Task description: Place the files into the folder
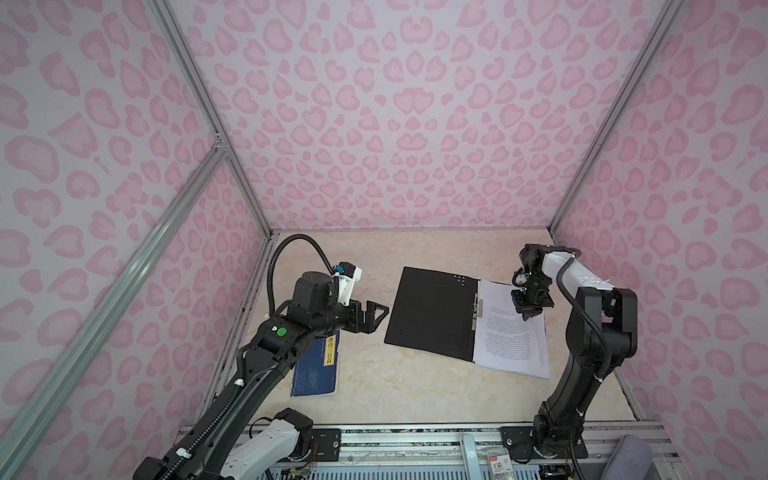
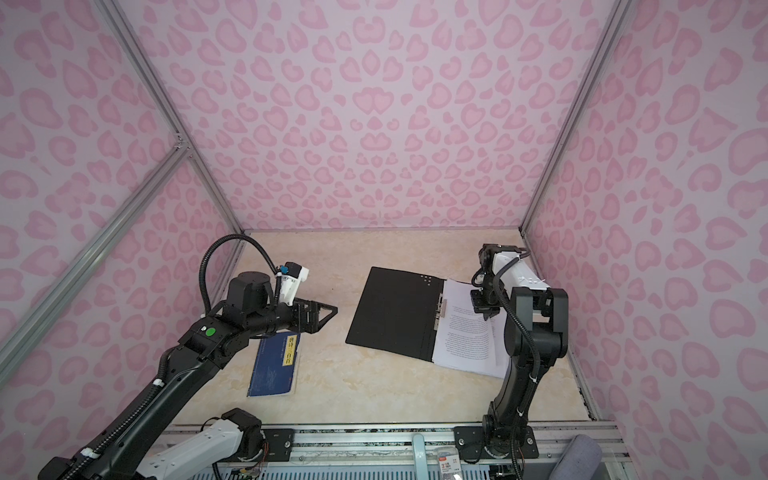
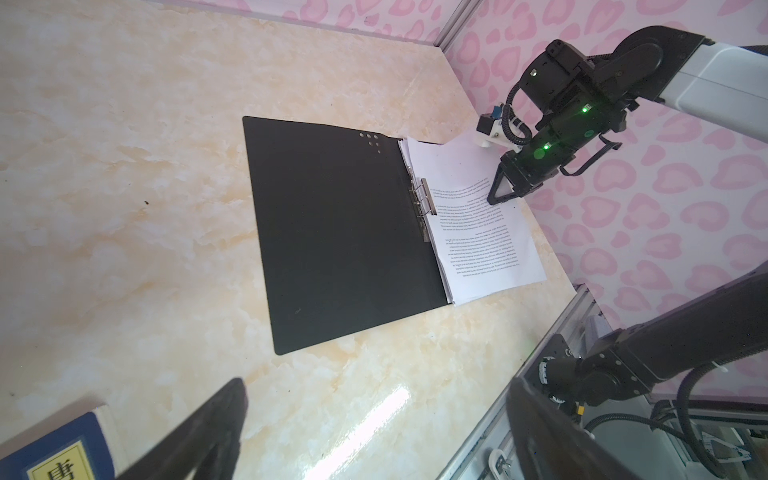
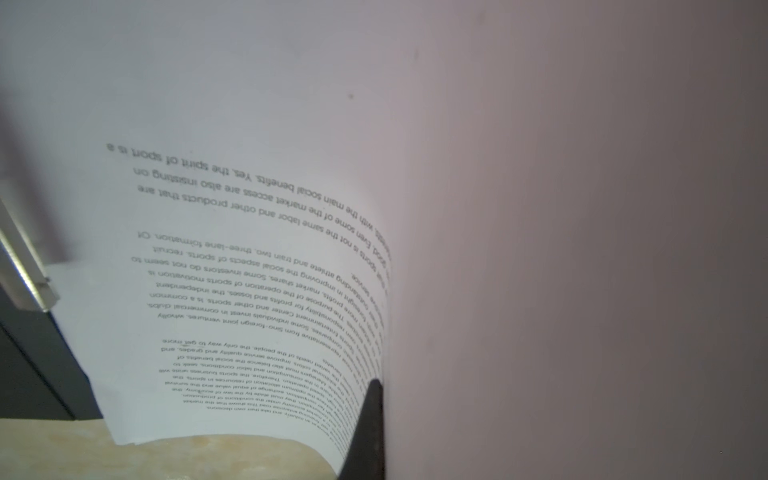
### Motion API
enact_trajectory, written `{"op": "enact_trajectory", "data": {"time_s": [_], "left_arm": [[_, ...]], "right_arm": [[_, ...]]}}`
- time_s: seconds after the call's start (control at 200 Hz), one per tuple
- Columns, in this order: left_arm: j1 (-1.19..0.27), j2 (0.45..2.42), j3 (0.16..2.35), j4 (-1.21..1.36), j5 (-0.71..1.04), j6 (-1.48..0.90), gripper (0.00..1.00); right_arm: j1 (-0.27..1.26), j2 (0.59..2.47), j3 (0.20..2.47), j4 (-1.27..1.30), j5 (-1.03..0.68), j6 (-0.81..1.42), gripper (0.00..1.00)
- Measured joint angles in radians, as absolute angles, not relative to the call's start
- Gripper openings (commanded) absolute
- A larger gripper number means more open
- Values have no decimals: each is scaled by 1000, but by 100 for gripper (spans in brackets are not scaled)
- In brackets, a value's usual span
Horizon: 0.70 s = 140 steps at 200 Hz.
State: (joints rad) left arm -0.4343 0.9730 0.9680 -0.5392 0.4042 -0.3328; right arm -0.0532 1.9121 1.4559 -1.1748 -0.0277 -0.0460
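Pressed together, my right jaws are pinching the top sheet of the files (image 1: 511,340), as far as I am able to read it. In the right wrist view only one dark finger (image 4: 368,424) is showing, and the printed sheet is curling up along it and hiding the other side. I am holding these jaws tip-down over the far half of the stack, well right of the metal fastener strip (image 1: 478,309).

The files are lying on the right half of the folder (image 1: 432,316), with their inner edge sitting against the strip at the spine and the sheets fanning a little at the near corner. The folder is lying open on the bench (image 1: 395,395) with its black inside facing up. Its left flap is lying bare, and a few small pale dots are showing at its far corner near the spine.

My left jaws are standing wide apart and gripping nothing. I am hovering them above the bench between the dark blue book (image 1: 316,370) and the folder's left edge, touching neither, with the fingers (image 3: 208,436) pointing toward the folder. The book is lying flat at the near left with its yellow label up, and in both top views my left arm is crossing over its far end.
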Motion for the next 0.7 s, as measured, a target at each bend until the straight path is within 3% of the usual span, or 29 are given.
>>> {"op": "enact_trajectory", "data": {"time_s": [0.47, 0.57, 0.7], "left_arm": [[-434, 974, 966, -539, 404, -340, 98], [-434, 976, 966, -539, 404, -340, 98], [-434, 976, 965, -538, 404, -340, 98]], "right_arm": [[-52, 1912, 1442, -1170, -27, -56, 0], [-52, 1913, 1442, -1165, -27, -54, 7], [-52, 1917, 1442, -1159, -27, -45, 29]]}}
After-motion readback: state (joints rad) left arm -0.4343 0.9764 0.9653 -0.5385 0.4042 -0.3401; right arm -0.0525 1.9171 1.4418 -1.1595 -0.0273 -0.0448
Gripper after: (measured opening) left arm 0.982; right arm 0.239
